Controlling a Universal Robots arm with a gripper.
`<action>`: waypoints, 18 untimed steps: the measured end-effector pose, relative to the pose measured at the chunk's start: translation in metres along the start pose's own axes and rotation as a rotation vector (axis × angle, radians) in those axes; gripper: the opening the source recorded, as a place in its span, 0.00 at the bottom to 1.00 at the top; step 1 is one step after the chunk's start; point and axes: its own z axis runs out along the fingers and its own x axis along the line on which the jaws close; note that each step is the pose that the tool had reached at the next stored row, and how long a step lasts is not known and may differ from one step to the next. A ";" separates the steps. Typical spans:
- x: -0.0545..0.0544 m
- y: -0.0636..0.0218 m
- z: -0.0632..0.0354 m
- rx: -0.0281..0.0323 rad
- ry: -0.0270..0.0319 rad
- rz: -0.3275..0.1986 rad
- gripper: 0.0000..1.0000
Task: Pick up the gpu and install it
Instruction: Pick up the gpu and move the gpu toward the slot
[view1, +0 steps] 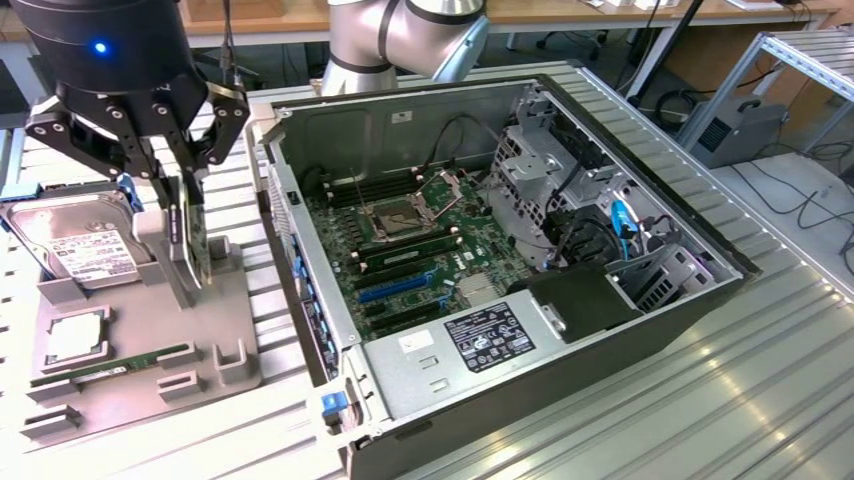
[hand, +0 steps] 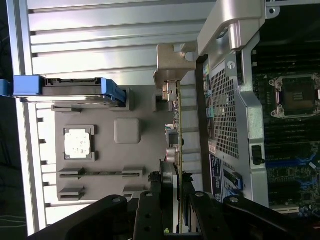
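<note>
gripping the gpu (view1: 187, 245) (hand: 176, 135) with the hand (view1: 180, 185) (hand: 177, 184), narrowed onto both faces of the board near its upper edge. standing on edge over a slot of the gray tray (view1: 134, 330) (hand: 140, 165), along the tray's edge nearest the open computer case (view1: 507, 250), with the hard drive (view1: 80, 245) standing upright at the tray's back left corner.

probably handling as a light, stiff, fragile card. best taking hold on the flat board faces, away from chips and the contact strip, and allowing for the silver bracket (hand: 172, 62) weighting one end.

struggling to judge two things: whether the lower edge is sitting in the slot or hanging just clear of it, hidden behind the tray's posts, and which motherboard slot is meant for it.
</note>
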 end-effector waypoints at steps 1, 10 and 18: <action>0.000 0.0000 -0.0002 0.0001 0.0001 0.000 0.27; 0.000 0.0001 -0.0025 0.0001 0.0001 0.000 0.27; 0.000 0.0003 -0.0048 0.0000 0.0000 0.000 0.27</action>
